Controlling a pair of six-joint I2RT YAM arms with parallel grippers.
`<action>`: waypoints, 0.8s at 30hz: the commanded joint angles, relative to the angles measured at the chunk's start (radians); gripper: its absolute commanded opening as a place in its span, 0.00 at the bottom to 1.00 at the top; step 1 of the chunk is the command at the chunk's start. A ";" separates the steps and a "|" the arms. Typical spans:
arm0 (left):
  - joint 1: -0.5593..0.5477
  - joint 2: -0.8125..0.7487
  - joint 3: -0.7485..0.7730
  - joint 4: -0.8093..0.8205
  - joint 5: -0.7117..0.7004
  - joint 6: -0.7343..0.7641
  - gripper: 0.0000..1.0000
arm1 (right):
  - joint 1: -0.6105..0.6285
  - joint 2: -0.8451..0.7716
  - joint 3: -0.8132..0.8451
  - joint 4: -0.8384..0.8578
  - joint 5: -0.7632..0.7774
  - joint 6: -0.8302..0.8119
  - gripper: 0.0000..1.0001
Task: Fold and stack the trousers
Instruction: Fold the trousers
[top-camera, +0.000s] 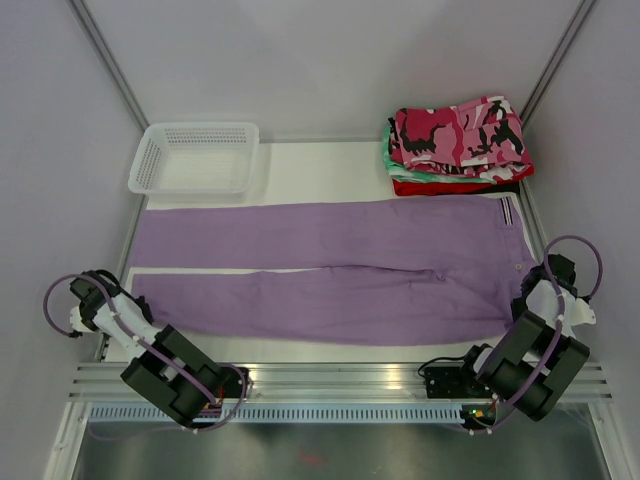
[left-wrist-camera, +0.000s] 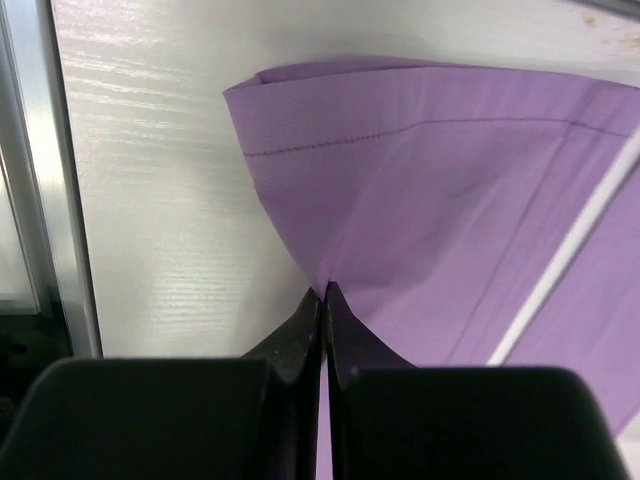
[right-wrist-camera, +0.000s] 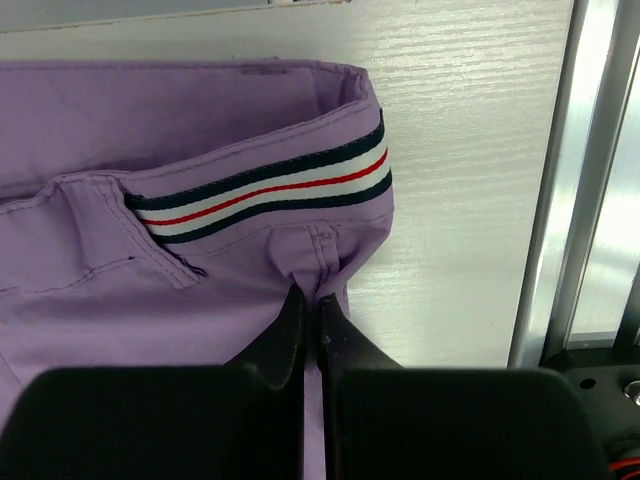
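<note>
Pinched tight in left gripper (left-wrist-camera: 323, 290): near-leg hem of plain lilac-purple fabric trousers (top-camera: 330, 270), spread flat across the white table (top-camera: 320, 165). Pinched in right gripper (right-wrist-camera: 312, 297): the waistband. Likely starting lengthwise fold; next, lift both ends evenly, lay onto far leg.

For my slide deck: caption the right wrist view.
Right gripper pinching the lilac trousers just below the striped waistband.

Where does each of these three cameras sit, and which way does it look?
Top: above and behind, looking down at the purple trousers; both arms show.
Left wrist: on the left arm, facing its shut fingers at the trouser hem.
Right wrist: on the right arm, facing its fingers at the waistband.
Shared: the trousers.
</note>
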 joint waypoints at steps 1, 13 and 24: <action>0.001 -0.012 0.103 -0.061 0.028 -0.004 0.02 | -0.006 0.028 0.042 -0.037 0.001 -0.029 0.00; -0.008 0.015 0.333 -0.142 0.011 -0.058 0.02 | 0.167 0.118 0.418 -0.006 -0.054 -0.179 0.00; -0.250 0.102 0.553 0.024 -0.150 -0.084 0.02 | 0.253 0.259 0.669 0.164 -0.221 -0.440 0.00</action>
